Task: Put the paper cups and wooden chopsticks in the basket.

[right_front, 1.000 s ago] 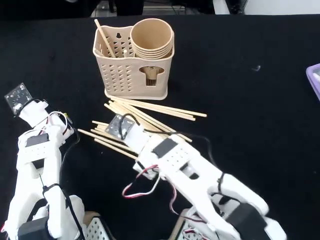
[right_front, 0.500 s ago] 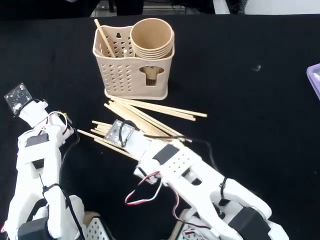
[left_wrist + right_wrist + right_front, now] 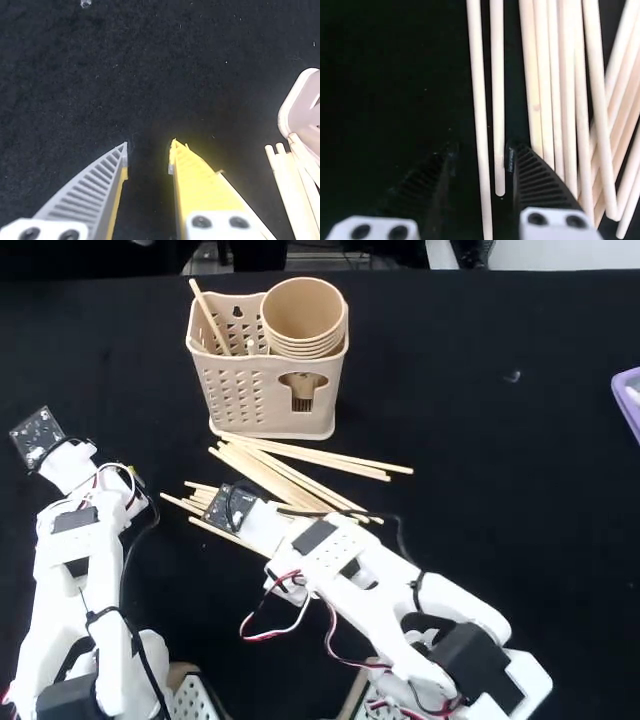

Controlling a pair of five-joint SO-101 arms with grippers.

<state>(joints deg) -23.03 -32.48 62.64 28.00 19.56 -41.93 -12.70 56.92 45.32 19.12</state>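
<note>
Right wrist view: my right end effector (image 3: pixel 482 152) is open and empty, straddling two chopsticks (image 3: pixel 487 75) on the worktop (image 3: pixel 380 75), with the pile (image 3: pixel 560 75) just beside one finger. Closing could pinch both sticks, or one round, thin end could roll free.

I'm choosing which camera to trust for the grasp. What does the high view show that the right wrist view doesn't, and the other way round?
High view: the basket with the stacked paper cups and one chopstick standing in it. Right wrist view: the right gripper open, with two chopsticks lying between its fingers. Both: the loose wooden chopsticks on the black table.
</note>
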